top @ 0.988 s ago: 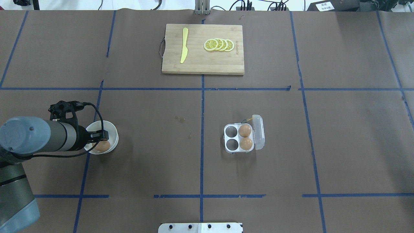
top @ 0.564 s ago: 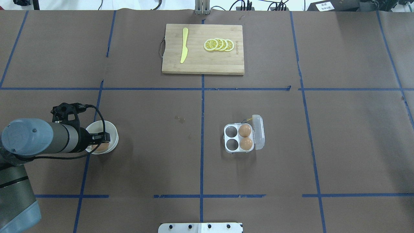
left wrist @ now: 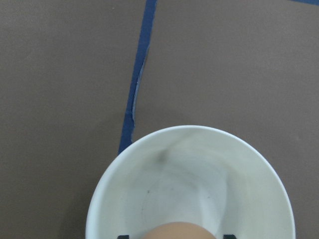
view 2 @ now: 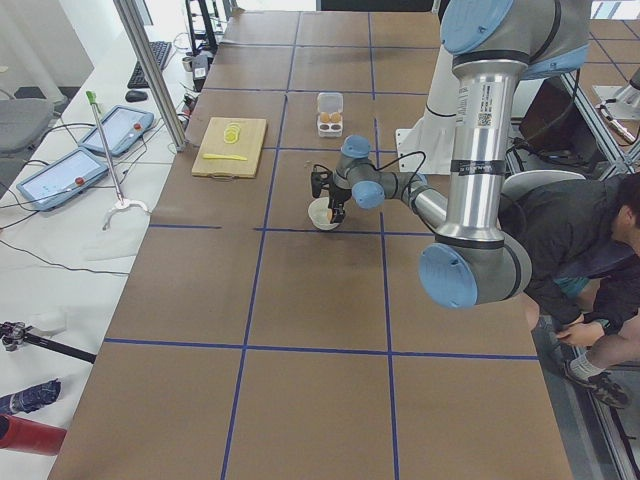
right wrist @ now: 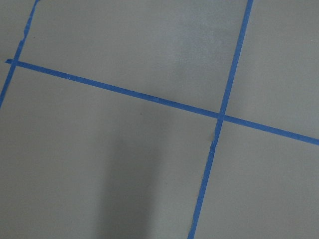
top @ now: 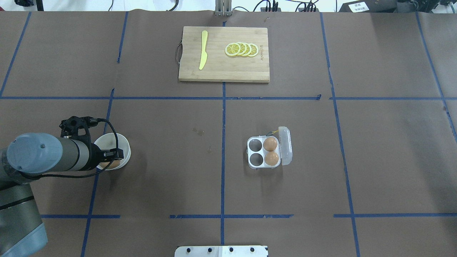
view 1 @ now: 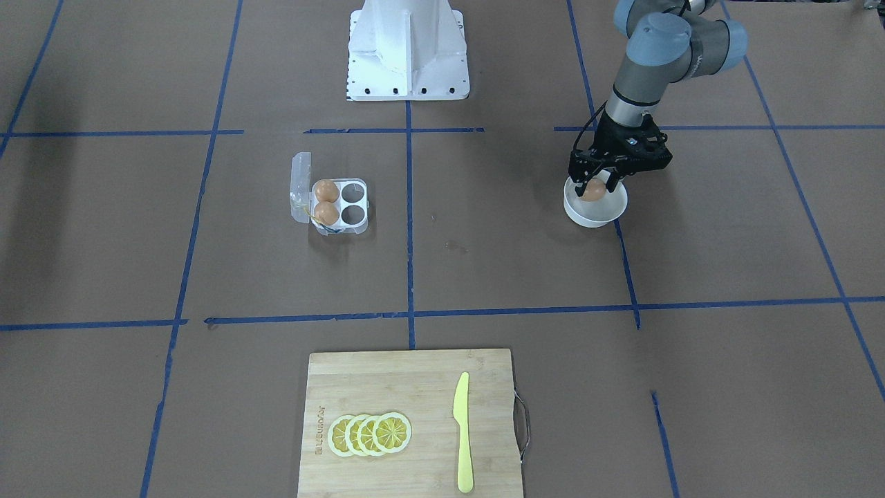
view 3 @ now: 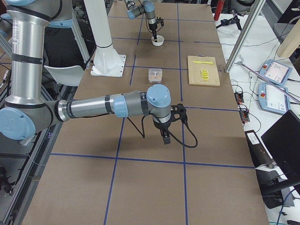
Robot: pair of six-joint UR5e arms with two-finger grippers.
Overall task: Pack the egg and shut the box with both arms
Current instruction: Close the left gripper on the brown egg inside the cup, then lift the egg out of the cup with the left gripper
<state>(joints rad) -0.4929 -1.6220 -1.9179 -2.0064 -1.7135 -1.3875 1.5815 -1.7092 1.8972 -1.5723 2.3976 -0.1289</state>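
The egg (view 1: 593, 189) lies in a round white bowl (view 1: 596, 216) on the robot's left side; it also shows in the overhead view (top: 113, 165) and at the bottom edge of the left wrist view (left wrist: 179, 231). My left gripper (view 1: 593, 195) is lowered into the bowl, open, with a finger on each side of the egg and small gaps showing. The box (top: 252, 155) sits right of centre with its lid (top: 286, 146) open and two eggs (top: 270, 144) (top: 272, 158) in the cups by the hinge. My right gripper (view 3: 166, 138) hovers over bare table; I cannot tell its state.
A wooden cutting board (top: 217, 69) with a yellow knife (top: 203, 50) and lemon slices (top: 242, 49) lies at the far middle. The white base pedestal (view 1: 408, 52) stands at the robot's edge. An operator (view 2: 575, 240) sits beside the table.
My left gripper has shifted a little toward the robot and lowered further into the bowl, so its fingers now cover more of the egg. The box has not moved.
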